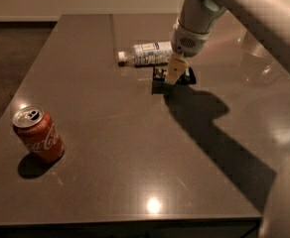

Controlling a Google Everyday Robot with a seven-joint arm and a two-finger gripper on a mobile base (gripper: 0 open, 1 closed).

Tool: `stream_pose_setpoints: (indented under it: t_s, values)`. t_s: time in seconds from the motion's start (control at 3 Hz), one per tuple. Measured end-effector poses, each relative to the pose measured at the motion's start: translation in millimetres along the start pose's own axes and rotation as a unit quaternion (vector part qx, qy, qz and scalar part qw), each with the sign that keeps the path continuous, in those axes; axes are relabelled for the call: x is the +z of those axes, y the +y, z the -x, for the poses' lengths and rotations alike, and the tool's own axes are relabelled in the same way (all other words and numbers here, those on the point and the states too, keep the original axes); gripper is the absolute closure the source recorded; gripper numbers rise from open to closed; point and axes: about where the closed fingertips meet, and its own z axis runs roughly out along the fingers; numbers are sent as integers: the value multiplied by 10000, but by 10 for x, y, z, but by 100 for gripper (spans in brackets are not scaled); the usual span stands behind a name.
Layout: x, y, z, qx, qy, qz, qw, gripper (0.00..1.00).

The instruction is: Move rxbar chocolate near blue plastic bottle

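The rxbar chocolate is a small black bar just in front of the blue plastic bottle. The bottle lies on its side at the back middle of the table, white cap pointing left. My gripper comes down from the upper right. Its pale fingers are shut on the bar, which is at or just above the table surface. The fingers cover the middle of the bar. A narrow gap separates the bar from the bottle.
A red Coca-Cola can stands upright at the front left of the dark table. My arm casts a wide shadow over the table's right half. The table's front edge runs along the bottom of the view.
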Motion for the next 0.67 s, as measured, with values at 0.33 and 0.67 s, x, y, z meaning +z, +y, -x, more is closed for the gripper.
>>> stream_pose_setpoints:
  t_s: [0.33,0.67]
  values:
    - [-23,-400,59,326,-101,-285,9990,100]
    - [50,-662,42,595,-61,-489,9970,84]
